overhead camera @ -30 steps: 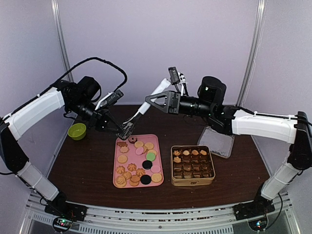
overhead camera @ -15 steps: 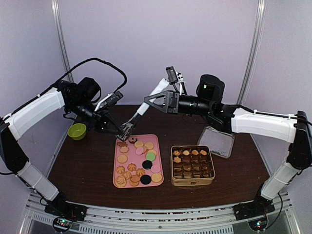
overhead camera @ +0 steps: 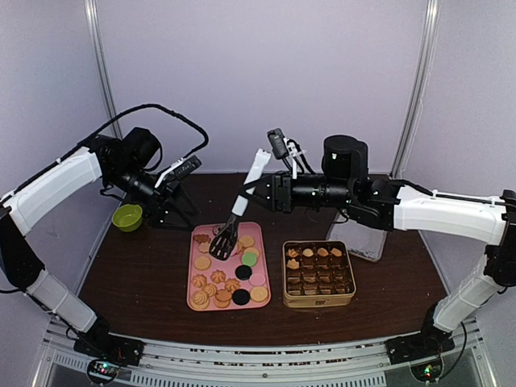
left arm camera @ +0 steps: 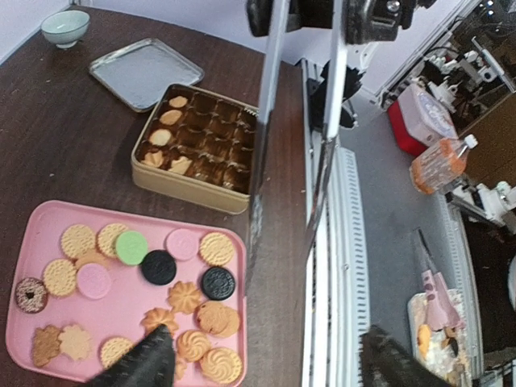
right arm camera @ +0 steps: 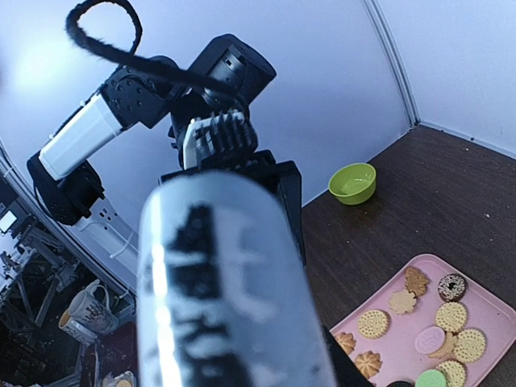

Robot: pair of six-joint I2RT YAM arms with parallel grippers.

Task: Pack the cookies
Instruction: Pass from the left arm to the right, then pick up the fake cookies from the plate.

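Observation:
The cookies [overhead camera: 230, 270] lie in a loose spread on a pink tray [overhead camera: 193, 302]: tan round and flower shapes, plus pink, green and black discs [left arm camera: 185, 298]. Some more sit in the top row and left column of a gold compartment tin [overhead camera: 318, 274]. My right gripper [overhead camera: 261, 193] is shut on metal tongs [overhead camera: 242, 201], whose tips hang over the tray's far end. The tongs' handle [right arm camera: 226, 290] fills the right wrist view as a blur. My left gripper [overhead camera: 179, 216] stands open to the left of the tray, its wide-spread fingers [left arm camera: 145, 363] holding nothing.
The tin's clear lid [overhead camera: 359, 234] lies behind the tin on the right. A green bowl [overhead camera: 127, 216] stands at the table's left side. A pale bowl [left arm camera: 64, 24] sits beyond the lid. The table's near edge and metal rail [overhead camera: 258, 355] run below the tray.
My left gripper has let go of the tongs' tips and opened wide. The right gripper has swung the tongs down so that their tips hang over the tray.

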